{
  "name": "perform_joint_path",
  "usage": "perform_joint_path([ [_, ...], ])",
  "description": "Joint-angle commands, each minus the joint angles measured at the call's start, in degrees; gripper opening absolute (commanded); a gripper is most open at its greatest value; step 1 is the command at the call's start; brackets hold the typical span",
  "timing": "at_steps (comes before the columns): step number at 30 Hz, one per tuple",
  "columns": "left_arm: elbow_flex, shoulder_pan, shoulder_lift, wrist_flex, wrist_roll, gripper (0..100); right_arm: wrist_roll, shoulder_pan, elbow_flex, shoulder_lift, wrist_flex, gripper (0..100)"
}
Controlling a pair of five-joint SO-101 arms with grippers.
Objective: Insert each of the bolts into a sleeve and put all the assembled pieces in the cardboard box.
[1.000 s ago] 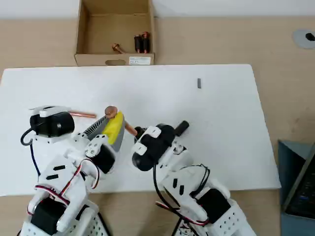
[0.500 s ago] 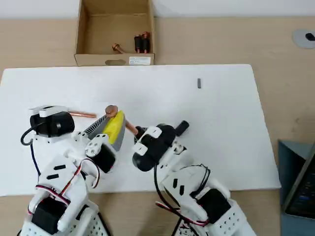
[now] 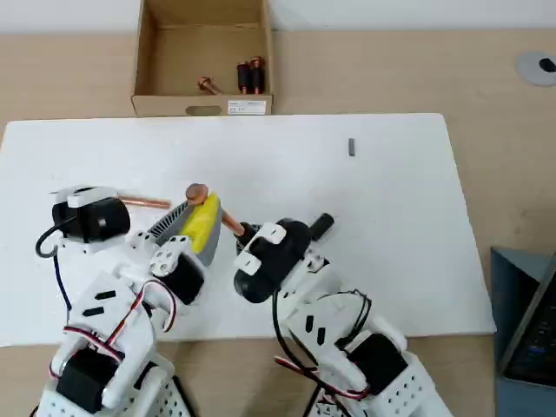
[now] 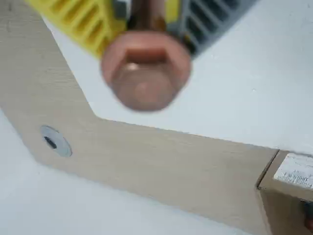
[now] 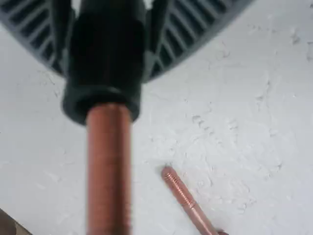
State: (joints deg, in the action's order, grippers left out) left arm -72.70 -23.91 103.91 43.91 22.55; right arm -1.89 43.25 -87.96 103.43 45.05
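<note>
White mat (image 3: 391,243) on wooden table (image 3: 504,174). Brown cardboard box (image 3: 143,61) holds one loose copper bolt (image 3: 207,85) and two black sleeved bolts (image 3: 249,76). Left gripper (image 3: 199,210) clamps a copper hex-head bolt (image 3: 196,193), its shaft entering the black cylindrical sleeve (image 5: 105,63) clamped by the right gripper (image 5: 107,24).

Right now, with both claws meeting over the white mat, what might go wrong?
1. The bolt in the left claw sits only partly inside the black sleeve held by the right claw. If the two are slightly off line, it could jam or slip from a grip.
2. A loose bolt lies on the mat near the left claw. A swing of that arm might knock it away.
</note>
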Motion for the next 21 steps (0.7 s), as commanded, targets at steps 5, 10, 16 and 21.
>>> perform_joint_path([
  [5, -1.9, -0.2, 0.6, -1.8, 0.2, 0, -3.2, 0.9, 1.5, 6.4, -1.9, 0.9],
  [10, -2.2, -0.2, 0.6, -1.8, 0.0, 0, -3.5, 0.9, 1.5, 6.4, -1.9, 0.9],
  [16, -4.5, -3.1, 0.6, -1.2, -1.3, 0, -3.5, 0.9, 1.5, 6.4, -1.9, 0.9],
  [21, -7.0, -6.9, 0.6, -1.2, -5.5, 0, -3.5, 0.9, 1.5, 6.4, -1.9, 0.9],
])
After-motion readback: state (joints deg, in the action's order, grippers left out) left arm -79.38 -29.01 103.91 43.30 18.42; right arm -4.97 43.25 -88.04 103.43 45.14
